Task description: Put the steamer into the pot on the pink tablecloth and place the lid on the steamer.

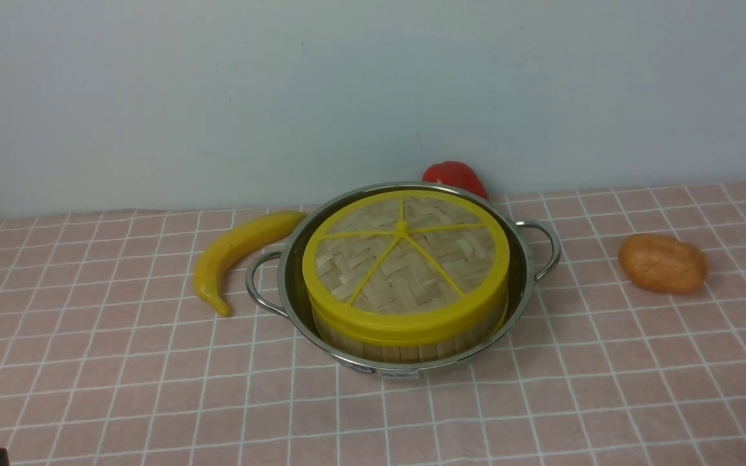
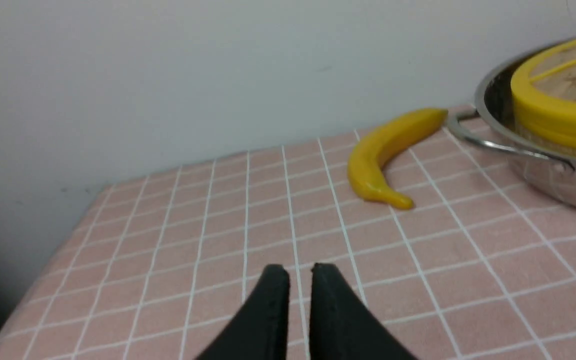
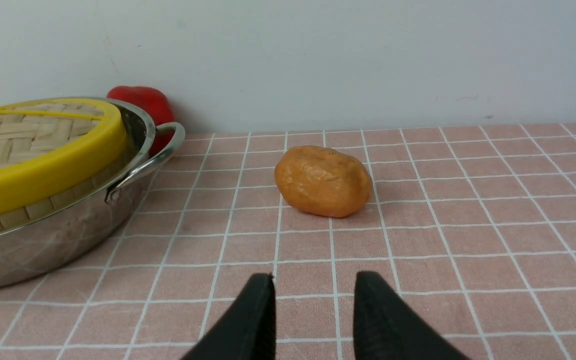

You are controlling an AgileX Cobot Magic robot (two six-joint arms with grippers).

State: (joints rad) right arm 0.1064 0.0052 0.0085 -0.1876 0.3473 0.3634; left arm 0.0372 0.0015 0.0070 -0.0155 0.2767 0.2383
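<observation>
Your left gripper (image 2: 298, 272) hangs over bare pink tablecloth (image 2: 218, 225), jaws a narrow slit apart, holding nothing. Your right gripper (image 3: 313, 280) stands wider, also empty. The lid (image 1: 405, 259) sits on the steamer (image 1: 405, 343) inside the pot (image 1: 295, 285). Both bamboo pieces look light, stiff and smooth-rimmed. If reseating is needed, pinch the lid's yellow rim, not the thin spokes.

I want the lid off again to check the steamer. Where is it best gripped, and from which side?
Probably the lid by its yellow rim, from above: it lies flat on the steamer, and the pot wall crowds its sides.
</observation>
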